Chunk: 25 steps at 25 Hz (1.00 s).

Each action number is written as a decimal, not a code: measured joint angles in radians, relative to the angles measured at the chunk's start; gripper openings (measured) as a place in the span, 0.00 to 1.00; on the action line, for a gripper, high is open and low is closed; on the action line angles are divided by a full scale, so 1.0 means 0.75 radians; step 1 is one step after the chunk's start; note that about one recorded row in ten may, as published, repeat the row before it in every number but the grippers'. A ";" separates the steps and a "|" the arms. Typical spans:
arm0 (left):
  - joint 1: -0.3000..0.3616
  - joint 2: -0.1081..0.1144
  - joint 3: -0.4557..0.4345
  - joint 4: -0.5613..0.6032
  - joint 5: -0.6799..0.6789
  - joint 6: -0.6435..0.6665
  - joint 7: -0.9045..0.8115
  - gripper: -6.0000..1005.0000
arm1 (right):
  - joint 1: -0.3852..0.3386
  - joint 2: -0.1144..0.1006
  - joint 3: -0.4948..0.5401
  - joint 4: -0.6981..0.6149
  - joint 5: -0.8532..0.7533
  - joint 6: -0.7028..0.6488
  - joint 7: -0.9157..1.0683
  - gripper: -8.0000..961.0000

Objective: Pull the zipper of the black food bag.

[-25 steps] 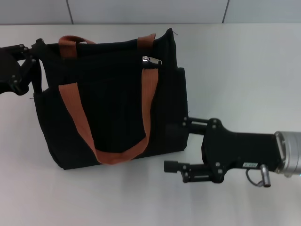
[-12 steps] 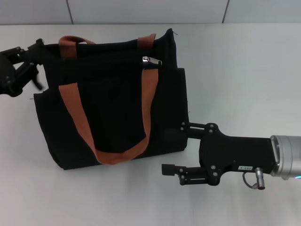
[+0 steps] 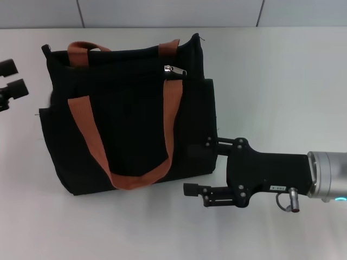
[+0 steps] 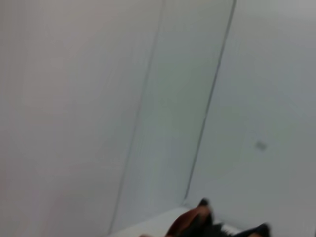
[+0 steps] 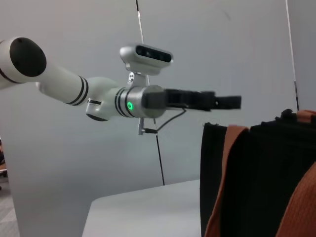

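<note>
Item: black food bag, boxy tote, stood on the white surface left of centre, rust-orange handles draped toward the near side.

Zipper: silver pull tab sat at the far right end of the bag's top edge, just beside the right-hand strap. Neither gripper touched it.

Right gripper: reached in from the right at the bag's near right corner, fingers spread, the far finger against or just beside the bag's side, the near finger clear of it. You had it well apart from the tab.

Left gripper: stood off the bag's far left corner, fingers parted, holding nothing.

Risks, as judged:
- With the left side unheld, your pull on the tab would likely have dragged the whole bag across the surface instead of running the slider.
- Tab was tiny and lay flat beside the strap; you might have pinched webbing or fabric instead.
- Right fingers near the bag's side could have snagged the fabric or shoved the bag.
</note>
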 joint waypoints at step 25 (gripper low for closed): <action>0.148 -0.190 0.542 -0.095 0.018 -0.009 0.565 0.82 | 0.056 0.006 -0.142 0.014 -0.015 0.060 0.000 0.79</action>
